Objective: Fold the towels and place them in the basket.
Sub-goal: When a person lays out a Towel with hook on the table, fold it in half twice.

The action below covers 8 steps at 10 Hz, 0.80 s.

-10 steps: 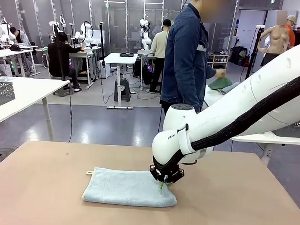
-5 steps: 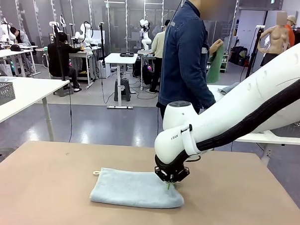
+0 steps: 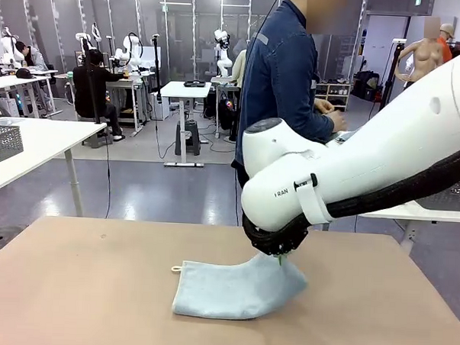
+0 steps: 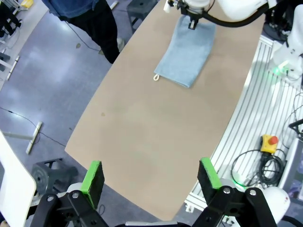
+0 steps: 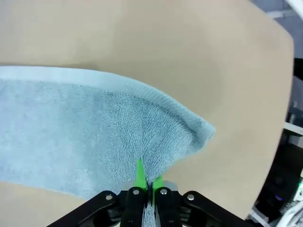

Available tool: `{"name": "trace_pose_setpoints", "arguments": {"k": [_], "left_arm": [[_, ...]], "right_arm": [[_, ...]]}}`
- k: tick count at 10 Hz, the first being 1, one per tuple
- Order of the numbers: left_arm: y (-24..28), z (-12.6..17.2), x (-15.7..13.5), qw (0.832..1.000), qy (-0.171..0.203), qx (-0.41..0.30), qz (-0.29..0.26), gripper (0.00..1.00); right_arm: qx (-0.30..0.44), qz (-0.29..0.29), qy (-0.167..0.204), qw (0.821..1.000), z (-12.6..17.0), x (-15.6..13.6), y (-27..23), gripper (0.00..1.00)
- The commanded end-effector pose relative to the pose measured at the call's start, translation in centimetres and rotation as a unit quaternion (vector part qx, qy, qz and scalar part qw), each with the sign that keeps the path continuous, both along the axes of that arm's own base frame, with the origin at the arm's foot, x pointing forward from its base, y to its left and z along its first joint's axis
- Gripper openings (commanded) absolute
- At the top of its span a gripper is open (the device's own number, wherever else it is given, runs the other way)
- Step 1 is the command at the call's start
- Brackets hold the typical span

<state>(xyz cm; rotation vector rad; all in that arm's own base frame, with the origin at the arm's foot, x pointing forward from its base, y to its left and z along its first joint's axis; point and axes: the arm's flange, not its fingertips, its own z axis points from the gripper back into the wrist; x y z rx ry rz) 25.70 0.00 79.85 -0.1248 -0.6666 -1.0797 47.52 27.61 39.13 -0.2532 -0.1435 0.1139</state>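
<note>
At left, the left jaws hang wide open and empty above the smooth tan worktop (image 4: 142,132). Mid-worktop lies the pale blue-grey towel (image 3: 236,291), soft terry folded into a thick rectangle, with a small loop (image 3: 177,269) at its left corner. The right jaws are clamped on its right end, holding it raised, probably to fold it over.

White rounded right arm (image 3: 384,141) has a black ribbed cable sleeve (image 3: 397,193) and black, green-padded fingers (image 5: 140,175)
</note>
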Motion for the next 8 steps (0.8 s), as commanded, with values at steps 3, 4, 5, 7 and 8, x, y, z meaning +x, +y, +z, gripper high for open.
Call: {"name": "trace_pose_setpoints", "arguments": {"k": [3,4,5,7,8], "left_arm": [[-0.1,-0.1,0.0,1.000,-0.002,0.000,0.001,1.00],[-0.1,-0.1,0.0,1.000,-0.002,0.000,0.001,1.00],[-0.1,-0.1,0.0,1.000,-0.002,0.000,0.001,1.00],[-0.1,-0.1,0.0,1.000,-0.002,0.000,0.001,1.00],[-0.1,-0.1,0.0,1.000,-0.002,0.000,0.001,1.00]], "right_arm": [[0.000,-0.012,0.019,1.000,1.4,1.1,7.5,0.00],[0.028,-0.027,0.040,0.998,1.3,1.5,9.0,0.00],[0.053,-0.035,0.054,0.996,0.8,2.0,10.3,0.00],[0.084,-0.045,0.089,0.991,-0.6,2.5,12.2,0.00],[0.097,-0.055,0.128,0.985,-1.6,2.9,12.8,0.00]]}}
